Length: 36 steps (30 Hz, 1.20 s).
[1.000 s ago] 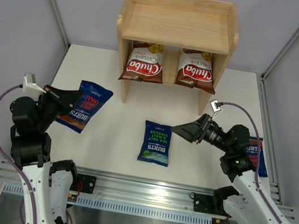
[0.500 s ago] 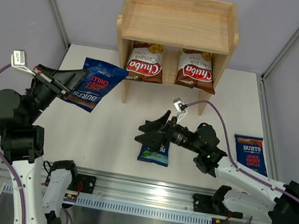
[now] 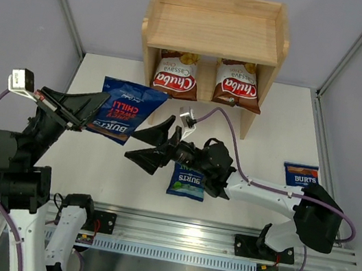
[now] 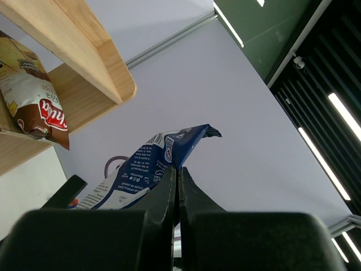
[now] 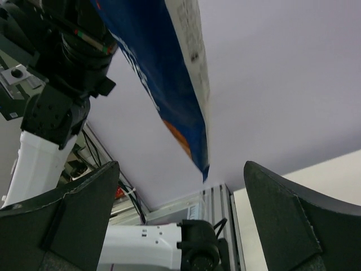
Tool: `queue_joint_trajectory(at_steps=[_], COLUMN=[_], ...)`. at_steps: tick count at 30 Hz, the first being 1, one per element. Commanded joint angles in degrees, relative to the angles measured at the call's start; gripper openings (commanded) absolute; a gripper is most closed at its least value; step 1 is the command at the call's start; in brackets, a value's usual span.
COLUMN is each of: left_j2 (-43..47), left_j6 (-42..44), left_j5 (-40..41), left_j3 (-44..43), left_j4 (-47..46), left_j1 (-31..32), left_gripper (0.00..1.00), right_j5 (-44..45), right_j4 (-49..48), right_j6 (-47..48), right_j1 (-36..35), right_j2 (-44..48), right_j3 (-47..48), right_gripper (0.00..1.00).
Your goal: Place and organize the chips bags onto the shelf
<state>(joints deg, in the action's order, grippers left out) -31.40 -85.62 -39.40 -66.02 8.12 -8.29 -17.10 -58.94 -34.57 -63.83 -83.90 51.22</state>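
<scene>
The shelf [image 3: 214,30] stands at the top centre of the overhead view, with two Chuba bags side by side on its lower tier, the left Chuba bag [image 3: 175,76] and the right Chuba bag [image 3: 238,85], logos facing up. At centre left, the left gripper [image 3: 101,104] pinches the edge of the chilli Burts bag [image 3: 128,109], which is raised off the table [image 3: 265,132] just below the shelf's left side panel. Its wrist camera shows the two fingers [image 4: 169,186] pressed together on the bag's seam, the bag [image 4: 148,169] rising past them and the shelf [image 4: 84,48] in the upper left. The right gripper [image 3: 139,147] reaches to mid-frame, just right of the held bag, with its jaws spread wide and holding nothing. In its own view the fingers [image 5: 73,217] stand far apart, with the blue bag [image 5: 163,73] hanging above. The sea salt Burts bag [image 3: 187,181] lies flat on the table, partly under the right arm. The third Burts bag [image 3: 301,175] lies flat at the right.
</scene>
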Motion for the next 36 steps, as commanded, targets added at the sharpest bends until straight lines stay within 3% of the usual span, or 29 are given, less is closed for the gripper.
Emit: queue_joint_trajectory(at_steps=[1, 7, 10, 18, 22, 23, 24, 26, 27, 28, 29, 34, 36], left_j2=[1.2, 2.7, 2.7, 1.0, -1.6, -2.3, -2.6, -3.0, -3.6, -4.1, -4.9, -8.9, -9.1], left_j6=[-4.0, -6.0, -7.0, -4.6, -3.8, -3.7, -3.2, -0.2, 1.1, 2.5, 4.3, 4.8, 7.8], left_j5=[0.3, -0.2, -0.1, 0.0, -4.1, -4.8, -5.3, -6.2, -6.6, -7.8, -9.2, -22.3, -25.2], left_j3=[1.7, 3.9, 4.8, 5.7, 7.6, 7.9, 8.2, 7.5, 6.8, 6.2, 4.8, 4.5, 5.0], left_j4=[-0.8, -2.5, -2.8, -2.8, -7.0, -7.8, -9.3, -9.8, -9.7, -10.4, -11.2, -25.9, -26.4], left_j1=[0.6, 1.2, 1.4, 1.4, 1.4, 1.3, 1.4, 1.4, 1.4, 1.4, 1.4, 1.6, 2.1], left_gripper=[0.0, 0.0, 0.0, 0.0, 0.0, 0.03, 0.07, 0.33, 0.72, 0.89, 0.99, 0.99, 0.99], right_j5=[2.0, 1.3, -1.3, -4.0, -3.3, -3.0, -2.3, -2.1, -2.1, -2.4, -2.8, -3.7, -4.9], right_j4=[-7.4, -10.1, -12.2, -15.8, -10.1, -8.6, -7.1, -2.0, 0.6, 7.0, 10.7, 34.8, 42.7], right_j6=[4.1, 3.9, 2.4, -0.1, 1.5, 1.9, 2.0, 2.9, 3.3, 3.8, 4.8, 8.9, 12.1], right_j1=[-1.1, -1.3, -1.4, -1.4, -1.3, -1.3, -1.4, -1.4, -1.4, -1.4, -1.3, -1.3, -1.2], right_j2=[-1.9, -5.7, -8.0, -8.0, -1.7, -0.4, 0.9, 4.8, 6.2, 7.6, 10.6, 20.7, 24.9], right_j3=[5.5, 9.3, 10.9, 9.1, 4.1, 3.2, 2.3, 0.2, -0.1, -0.1, 0.2, 0.5, 3.1], right_gripper=[1.0, 0.98, 0.87, 0.4, 0.11, 0.11, 0.1, 0.1, 0.09, 0.09, 0.09, 0.01, 0.0])
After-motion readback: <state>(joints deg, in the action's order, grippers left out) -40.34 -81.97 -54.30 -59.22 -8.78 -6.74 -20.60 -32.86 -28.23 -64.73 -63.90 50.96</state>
